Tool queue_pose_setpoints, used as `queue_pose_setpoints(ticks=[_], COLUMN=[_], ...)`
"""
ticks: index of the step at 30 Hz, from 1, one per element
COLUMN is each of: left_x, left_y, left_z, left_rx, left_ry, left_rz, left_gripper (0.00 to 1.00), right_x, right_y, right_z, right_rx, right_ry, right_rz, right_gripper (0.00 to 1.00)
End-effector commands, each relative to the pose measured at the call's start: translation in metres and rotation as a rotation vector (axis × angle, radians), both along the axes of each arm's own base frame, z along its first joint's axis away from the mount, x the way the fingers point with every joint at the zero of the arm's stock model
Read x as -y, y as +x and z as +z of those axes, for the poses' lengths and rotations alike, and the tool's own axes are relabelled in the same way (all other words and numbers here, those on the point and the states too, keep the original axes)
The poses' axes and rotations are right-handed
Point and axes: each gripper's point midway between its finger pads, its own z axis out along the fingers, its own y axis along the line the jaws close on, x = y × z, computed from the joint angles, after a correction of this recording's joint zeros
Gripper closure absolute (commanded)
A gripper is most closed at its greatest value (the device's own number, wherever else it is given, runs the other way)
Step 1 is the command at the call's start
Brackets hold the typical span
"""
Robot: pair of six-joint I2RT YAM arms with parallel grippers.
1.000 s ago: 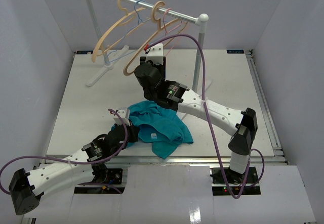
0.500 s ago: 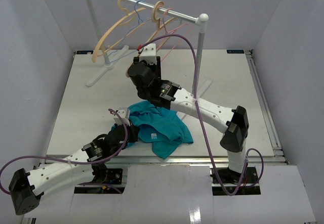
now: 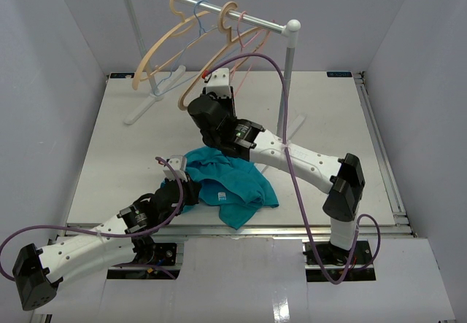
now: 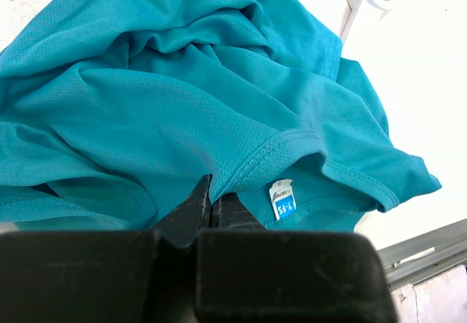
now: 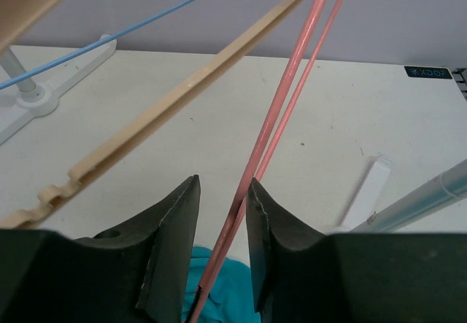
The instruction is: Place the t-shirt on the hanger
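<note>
The teal t-shirt point(image 3: 233, 181) lies crumpled on the table near the front edge. In the left wrist view the t-shirt point(image 4: 182, 97) fills the frame and shows its white label point(image 4: 282, 197). My left gripper point(image 3: 187, 186) is shut, pinching a hemmed edge of the shirt at its tips point(image 4: 211, 194). The pink hanger point(image 3: 252, 40) hangs on the rail. My right gripper point(image 3: 219, 90) is raised under the rail and open point(image 5: 223, 181). The pink hanger's two thin wires point(image 5: 292, 68) pass between its jaws, against the right finger point(image 5: 263, 206).
A white rail point(image 3: 219, 9) on two posts stands at the back. It carries two beige hangers point(image 3: 157, 46) point(image 3: 208, 68) and a thin light-blue hanger point(image 3: 191, 35). A beige hanger arm point(image 5: 190, 86) and the blue wire point(image 5: 131, 30) cross just left of my right gripper. The right rail post point(image 3: 287, 75) stands to the right of it.
My right gripper shifted left and then back a little, staying at the pink hanger under the rail. The left arm and the t-shirt have not moved.
</note>
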Motion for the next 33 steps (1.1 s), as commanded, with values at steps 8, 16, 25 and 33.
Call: queue_pose_setpoints(ticks=[8, 16, 25, 33], left_x=[0.003, 0.002, 0.001, -0.002], left_y=[-0.001, -0.001, 0.0, 0.003], left_z=[0.003, 0.004, 0.003, 0.004], left_rx=[0.013, 0.015, 0.016, -0.006], left_ry=[-0.016, -0.018, -0.017, 0.004], left_rz=[-0.013, -0.01, -0.001, 0.031], left_gripper=[1.0, 1.0, 1.0, 1.0], right_x=[0.041, 0.072, 0.09, 0.099], right_y=[-0.021, -0.036, -0.057, -0.095], right_z=[0.053, 0.083, 0.095, 0.064], right_rx=[0.076, 0.099, 0.1, -0.025], right_ry=[0.025, 0.025, 0.039, 0.037], right_rz=[-0.07, -0.055, 0.044, 0.277], right_gripper=[0.92, 0.92, 0.92, 0.92])
